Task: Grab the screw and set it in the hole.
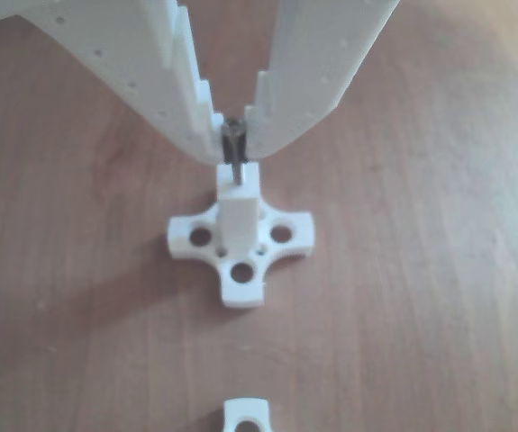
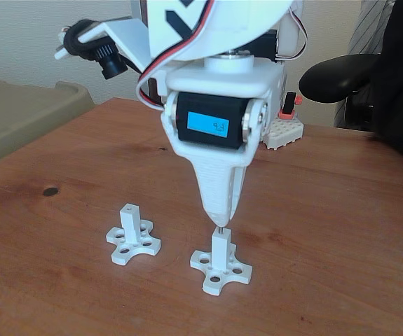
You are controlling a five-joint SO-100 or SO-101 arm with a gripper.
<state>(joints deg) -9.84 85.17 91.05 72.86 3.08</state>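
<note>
My white gripper (image 1: 232, 148) comes down from the top of the other view, shut on the head of the thin silver screw (image 1: 234, 160). The screw hangs upright, and its lower end meets the top face of the white square post (image 1: 239, 211), where the hole is; the shaft covers the hole itself. The post stands on a cross-shaped white base (image 1: 240, 274) with round holes in its arms. In the fixed view the gripper (image 2: 219, 218) points straight down over the same post (image 2: 220, 246), with a short length of screw (image 2: 219, 228) showing between them.
A second white post on a cross base (image 2: 132, 241) stands to the left in the fixed view; part of a white piece (image 1: 245, 414) shows at the other view's bottom edge. A white block (image 2: 285, 131), a black chair (image 2: 338, 75) and a beige bin (image 2: 19, 112) border the wooden table.
</note>
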